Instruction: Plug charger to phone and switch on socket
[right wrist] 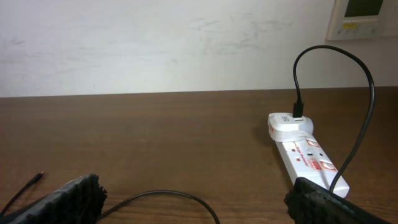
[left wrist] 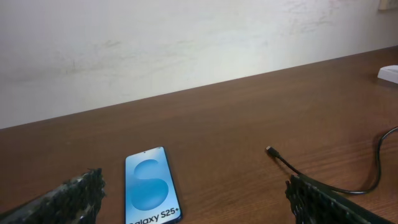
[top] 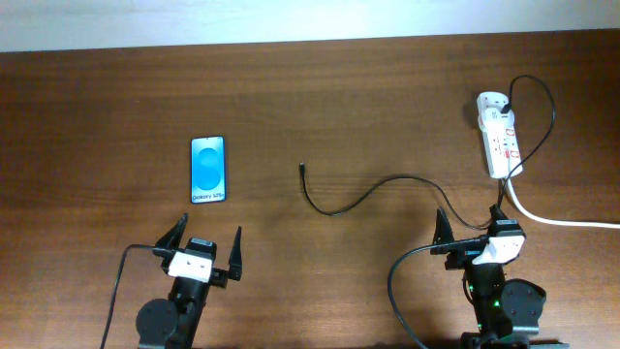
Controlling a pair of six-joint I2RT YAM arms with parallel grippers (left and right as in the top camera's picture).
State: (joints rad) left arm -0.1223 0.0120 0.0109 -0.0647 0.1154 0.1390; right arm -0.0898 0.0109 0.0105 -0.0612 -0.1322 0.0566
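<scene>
The phone (top: 208, 169) lies flat on the table's left half, blue screen up, "Galaxy" text at its near end; it also shows in the left wrist view (left wrist: 151, 186). The charger cable (top: 373, 191) curves across the middle, its connector tip (top: 302, 168) lying free right of the phone, also seen in the left wrist view (left wrist: 270, 150). Its other end is plugged into the far end of the white socket strip (top: 498, 135) at the right, seen too in the right wrist view (right wrist: 305, 153). My left gripper (top: 204, 249) is open, near the front edge, below the phone. My right gripper (top: 471, 232) is open, near the strip's near end.
A thick white cord (top: 562, 220) runs from the socket strip off the right edge. A pale wall (left wrist: 186, 43) stands behind the table's far edge. A white wall panel (right wrist: 367, 17) shows at the upper right of the right wrist view.
</scene>
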